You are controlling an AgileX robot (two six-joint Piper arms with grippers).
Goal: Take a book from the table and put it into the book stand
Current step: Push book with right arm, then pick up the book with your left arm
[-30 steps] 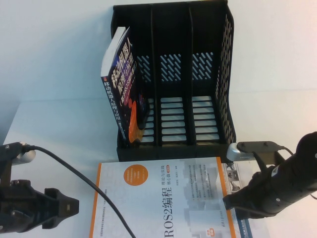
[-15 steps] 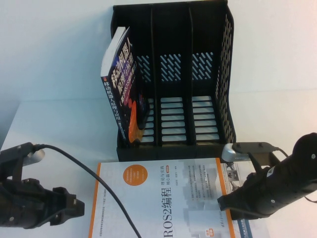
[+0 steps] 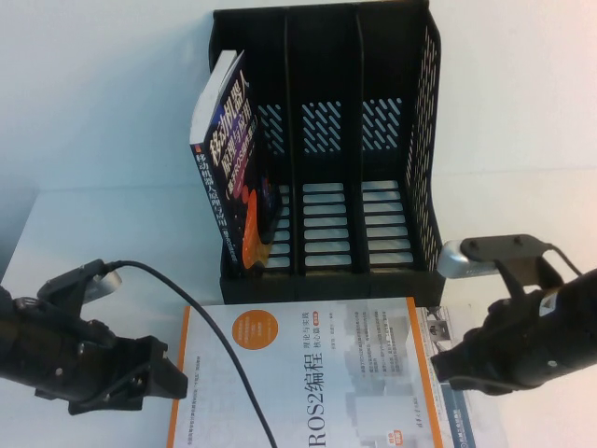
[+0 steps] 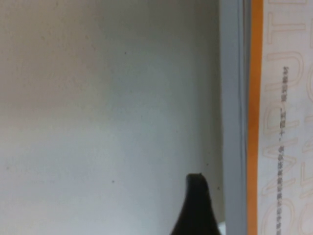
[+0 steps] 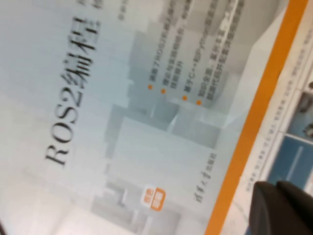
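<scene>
In the last second my left end effector (image 3: 173, 381) moved in until it sat just beside the orange edge of the ROS2 book (image 3: 308, 373). My right end effector (image 3: 446, 362) backed away a little. The book lay flat on the surface (image 3: 112, 233) before the book stand (image 3: 326, 140). My left gripper was empty, my right one too, but I could not tell whether either was open or closed.

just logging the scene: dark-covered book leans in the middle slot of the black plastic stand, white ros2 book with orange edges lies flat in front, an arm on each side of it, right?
Wrong slot: the high view shows the dark-covered book in the leftmost slot of the black plastic stand. The white ROS2 book with orange edges does lie flat in front, left gripper and right gripper flanking it.
</scene>
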